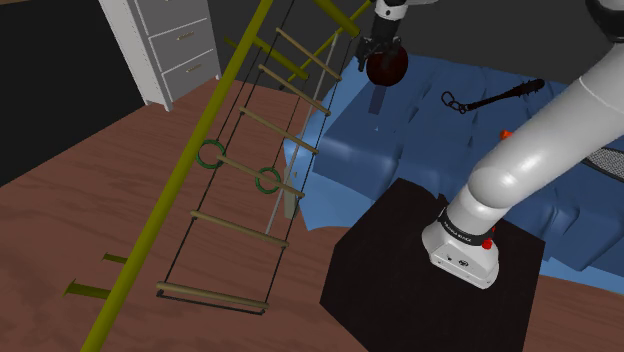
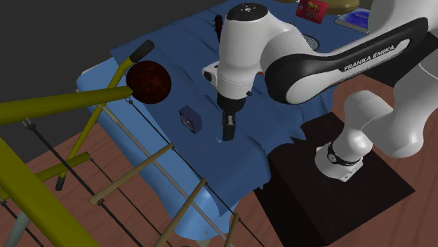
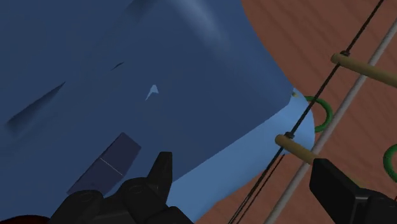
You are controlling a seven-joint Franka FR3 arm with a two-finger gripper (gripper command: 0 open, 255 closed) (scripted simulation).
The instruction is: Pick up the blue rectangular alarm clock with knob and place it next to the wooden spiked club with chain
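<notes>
You are at the reach-in for the grasp, and the gripper (image 2: pixel 227 133) is not lined up yet. The blue alarm clock (image 2: pixel 189 119) sits on the blue cover (image 2: pixel 175 49) just beside the hand, on the second exterior view's left, apart from it and not between the jaws.

In the wrist view the clock lies outside one finger (image 3: pixel 162 181). Shift the hand sideways towards it until the box is centred in the gap, turn the wrist so the pads meet two opposite flat faces, and only then descend.

Mind the dark red ball (image 2: pixel 149 82) farther left of the clock and the rope ladder (image 3: pixel 296 146) just off the cover's edge, and keep clear of both.

The jaws stand wide apart, holding nothing. The arm rises from the stand (image 1: pixel 400 260) and arches over the cover, and the hand points nearly straight down, well above the cloth.

The dark club with chain (image 1: pixel 500 95) lies on the cover well apart from the gripper, towards the shoulder view's right.
</notes>
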